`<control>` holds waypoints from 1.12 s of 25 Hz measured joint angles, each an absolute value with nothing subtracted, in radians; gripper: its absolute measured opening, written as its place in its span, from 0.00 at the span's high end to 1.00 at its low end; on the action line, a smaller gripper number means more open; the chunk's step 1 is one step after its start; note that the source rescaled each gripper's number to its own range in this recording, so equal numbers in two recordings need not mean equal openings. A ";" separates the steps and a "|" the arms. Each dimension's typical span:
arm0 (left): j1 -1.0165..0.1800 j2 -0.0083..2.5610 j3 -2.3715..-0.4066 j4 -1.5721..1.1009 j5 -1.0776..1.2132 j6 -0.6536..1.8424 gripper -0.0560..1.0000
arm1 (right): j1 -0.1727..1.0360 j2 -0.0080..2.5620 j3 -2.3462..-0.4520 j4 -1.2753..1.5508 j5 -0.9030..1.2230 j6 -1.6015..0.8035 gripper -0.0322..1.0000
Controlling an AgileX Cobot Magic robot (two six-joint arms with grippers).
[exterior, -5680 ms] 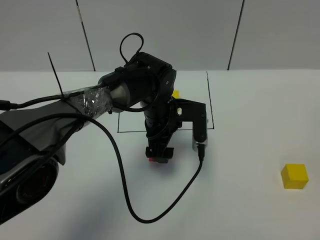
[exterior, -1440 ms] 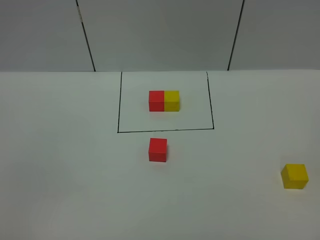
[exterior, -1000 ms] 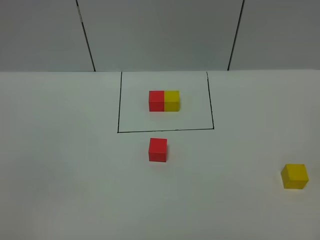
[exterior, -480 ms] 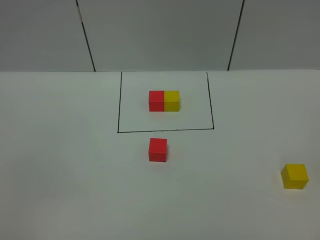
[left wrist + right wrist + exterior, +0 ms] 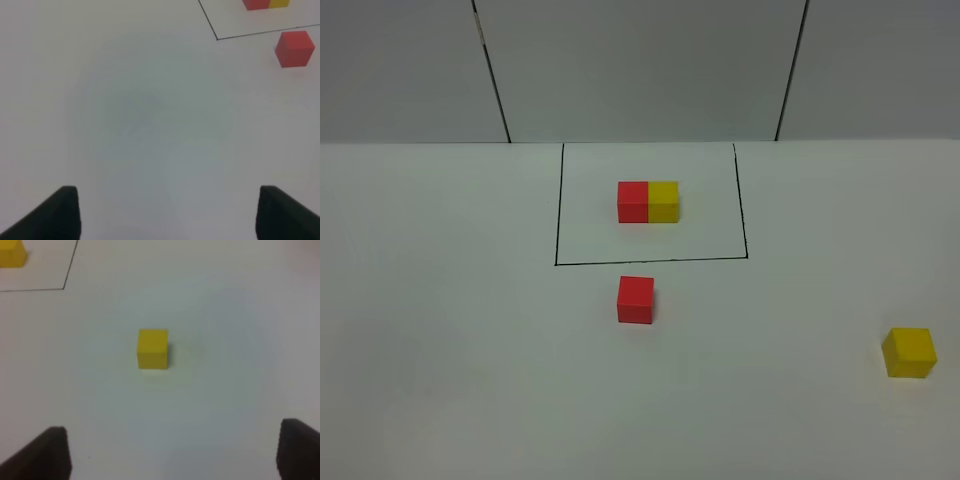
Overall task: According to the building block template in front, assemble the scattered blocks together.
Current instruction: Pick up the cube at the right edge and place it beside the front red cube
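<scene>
While my left gripper (image 5: 170, 215) and right gripper (image 5: 172, 452) stand released, a matte red cube (image 5: 635, 299) sits mid-frame, a yellow cube (image 5: 909, 352) lower right.

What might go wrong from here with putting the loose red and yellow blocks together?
1. The loose yellow cube sits far right, well apart from the loose red cube. The open right gripper must carry it a long way, so a slip or crooked set-down seems possible.
2. The loose red cube lies close to the black frame line. Pressing the yellow one against it might shove it over the line toward the template.
</scene>
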State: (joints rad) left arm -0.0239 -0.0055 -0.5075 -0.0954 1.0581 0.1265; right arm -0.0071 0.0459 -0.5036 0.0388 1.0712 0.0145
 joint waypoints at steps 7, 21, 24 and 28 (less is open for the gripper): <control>-0.024 -0.005 -0.507 -0.095 1.057 0.127 0.36 | -0.007 0.465 -0.532 0.181 0.983 -0.015 0.14; -0.024 -0.005 -0.507 -0.095 1.056 0.127 0.36 | 0.062 1.501 -0.907 0.179 0.797 -0.095 0.14; -0.024 -0.005 -0.507 -0.095 1.056 0.127 0.36 | 0.062 1.616 -0.961 0.172 0.771 -0.084 0.14; -0.024 -0.005 -0.507 -0.095 1.056 0.127 0.36 | 0.063 1.710 -0.990 0.124 0.742 -0.070 0.14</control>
